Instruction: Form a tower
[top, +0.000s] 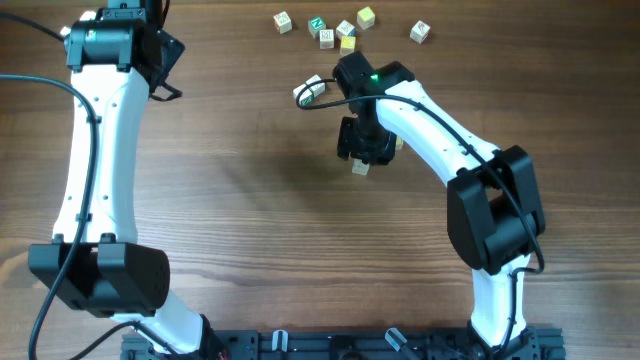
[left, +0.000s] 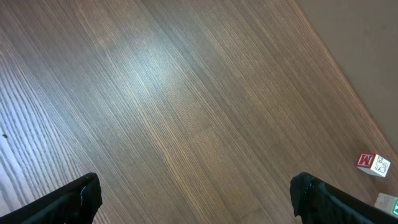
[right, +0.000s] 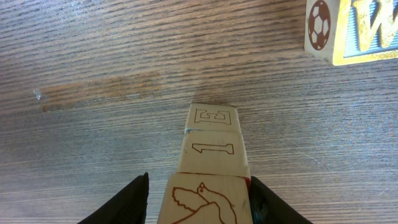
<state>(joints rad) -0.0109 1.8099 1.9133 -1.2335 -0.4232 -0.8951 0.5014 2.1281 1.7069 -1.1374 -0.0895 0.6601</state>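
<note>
The tower (right: 210, 149) stands on the wooden table as a narrow stack of pale cubes: an E face lowest, a 1 face above it, and a cube with a red bird outline (right: 205, 202) on top. My right gripper (right: 199, 186) straddles the bird cube; its right finger touches the cube and a small gap shows at the left finger. From overhead the right gripper (top: 362, 148) covers most of the tower (top: 360, 168). My left gripper (left: 196, 196) is wide open over bare table, seen from above at the far left (top: 172, 68).
Several loose cubes (top: 346, 30) lie scattered at the back, two more (top: 310, 90) left of the right arm. A cube with a soccer ball and a yellow W (right: 354, 28) sits just beyond the tower. A red M cube (left: 373, 163) lies near the table edge.
</note>
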